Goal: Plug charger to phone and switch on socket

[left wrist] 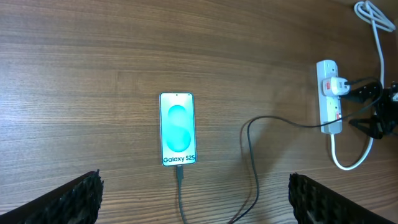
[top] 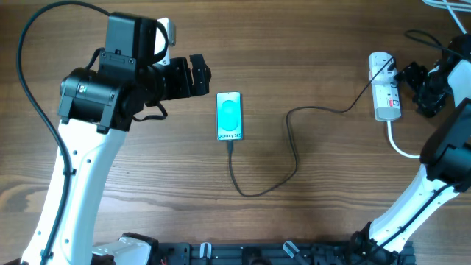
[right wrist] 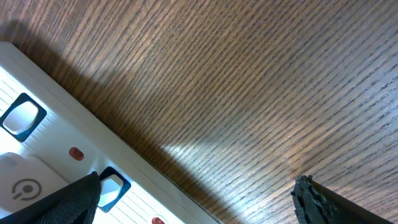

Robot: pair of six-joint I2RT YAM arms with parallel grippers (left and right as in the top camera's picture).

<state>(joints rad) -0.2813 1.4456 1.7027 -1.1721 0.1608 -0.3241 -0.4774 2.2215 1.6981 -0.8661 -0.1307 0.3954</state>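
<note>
The phone (top: 229, 115) lies flat mid-table with its teal screen lit; it also shows in the left wrist view (left wrist: 178, 129). The charger (top: 294, 154), a thin black cable, has its connector tip (left wrist: 179, 172) at the phone's near short edge, apparently plugged in. It loops across the table to a white adapter (left wrist: 336, 85) seated in the socket (top: 385, 88). My left gripper (top: 200, 76) is open and empty, hovering left of the phone (left wrist: 196, 194). My right gripper (top: 414, 83) is open beside the socket. In the right wrist view one finger of it (right wrist: 199, 199) overlaps the socket (right wrist: 56, 134) next to a rocker switch (right wrist: 113, 185).
The socket's thick white lead (top: 399, 150) curves under the right arm. More of this lead lies at the far right corner. A second switch (right wrist: 23, 116) and red marks (right wrist: 76, 153) show on the strip. The arm bases stand along the front edge.
</note>
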